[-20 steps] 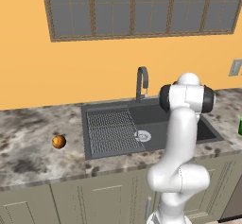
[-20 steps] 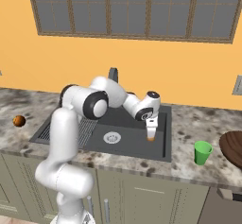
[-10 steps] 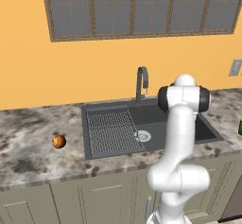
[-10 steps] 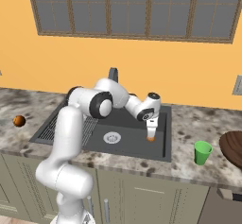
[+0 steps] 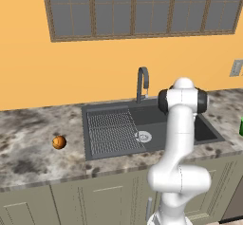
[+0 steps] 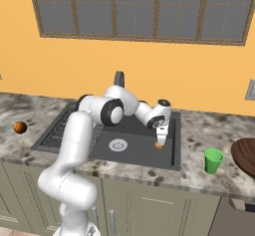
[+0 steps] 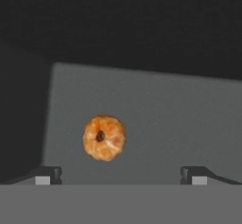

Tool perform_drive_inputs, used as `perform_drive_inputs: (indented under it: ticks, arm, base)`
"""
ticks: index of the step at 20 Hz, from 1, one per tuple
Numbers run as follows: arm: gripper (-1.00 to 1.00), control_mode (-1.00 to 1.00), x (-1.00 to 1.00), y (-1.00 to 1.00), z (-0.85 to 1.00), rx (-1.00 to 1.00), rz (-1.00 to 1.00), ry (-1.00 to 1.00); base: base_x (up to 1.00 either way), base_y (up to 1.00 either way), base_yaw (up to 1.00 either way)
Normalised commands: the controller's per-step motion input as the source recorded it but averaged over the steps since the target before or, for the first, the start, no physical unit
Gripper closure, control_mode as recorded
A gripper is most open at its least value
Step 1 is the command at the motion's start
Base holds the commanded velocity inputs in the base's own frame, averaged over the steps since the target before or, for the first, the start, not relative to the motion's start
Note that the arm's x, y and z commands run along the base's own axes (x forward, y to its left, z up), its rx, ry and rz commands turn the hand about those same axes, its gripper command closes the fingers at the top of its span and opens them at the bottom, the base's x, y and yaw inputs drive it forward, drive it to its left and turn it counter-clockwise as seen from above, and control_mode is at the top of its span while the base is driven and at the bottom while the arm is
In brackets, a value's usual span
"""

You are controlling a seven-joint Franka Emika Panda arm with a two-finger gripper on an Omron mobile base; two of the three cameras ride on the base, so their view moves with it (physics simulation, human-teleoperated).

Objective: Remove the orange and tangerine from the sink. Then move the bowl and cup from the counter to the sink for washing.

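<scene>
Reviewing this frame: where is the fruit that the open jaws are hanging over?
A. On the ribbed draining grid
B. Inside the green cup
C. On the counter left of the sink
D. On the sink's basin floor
D: the fruit lies on the sink's flat dark basin floor, right under the gripper, apart from the draining grid.

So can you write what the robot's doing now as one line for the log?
stage: reaching for fruit in sink | gripper: open, above orange fruit | other fruit: on counter | cup, bowl: on counter

Claw (image 6: 160, 140) downward, jaws wide apart
</scene>
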Motion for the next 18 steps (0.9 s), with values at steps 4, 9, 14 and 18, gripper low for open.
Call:
perform_drive_inputs:
  ticks: [4, 9, 14, 18]
  arm:
    - [-1.00, -1.00, 0.23, -0.04, -0.18, 0.01, 0.00, 0.00]
    - [-1.00, -1.00, 0.21, -0.01, -0.15, 0.03, 0.00, 0.00]
    - [-1.00, -1.00, 0.05, -0.07, -0.13, 0.04, 0.00, 0.00]
    - [-1.00, -1.00, 0.03, -0.09, -0.16, 0.00, 0.00, 0.01]
  base:
    - [0.00, 0.00, 0.00]
    - [0.00, 0.00, 0.00]
    - [0.00, 0.00, 0.00]
    - [0.00, 0.00, 0.00]
